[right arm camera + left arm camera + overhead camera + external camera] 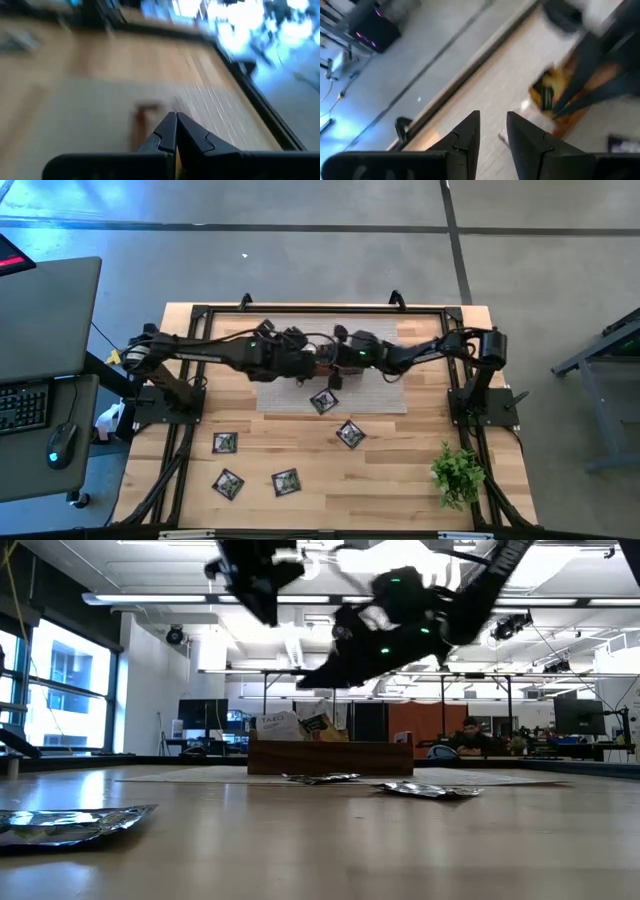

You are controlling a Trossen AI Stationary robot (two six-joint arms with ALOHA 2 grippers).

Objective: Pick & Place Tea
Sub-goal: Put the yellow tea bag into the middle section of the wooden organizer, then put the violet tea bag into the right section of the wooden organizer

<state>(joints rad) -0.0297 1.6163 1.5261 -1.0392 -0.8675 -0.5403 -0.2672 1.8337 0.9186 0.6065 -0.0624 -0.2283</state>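
Observation:
The brown wooden tray [330, 756] stands on a grey mat [385, 395] at the table's middle, with tea sachets [280, 725] upright in it. Several dark tea sachets lie flat on the wood nearer the front edge [323, 401] [349, 433] [225, 443]. Both arms meet above the tray. My left gripper [493, 131] hangs open over it with nothing between its fingers. My right gripper [176, 124] is shut and slants down toward the tray, its tips [305, 681] clear above it. I see nothing in its fingers.
Two more sachets [228, 483] [286, 480] lie near the front left. A small green plant [458, 473] stands at the front right. Black frame rails [180, 450] run along both sides of the table. The wood between sachets and plant is bare.

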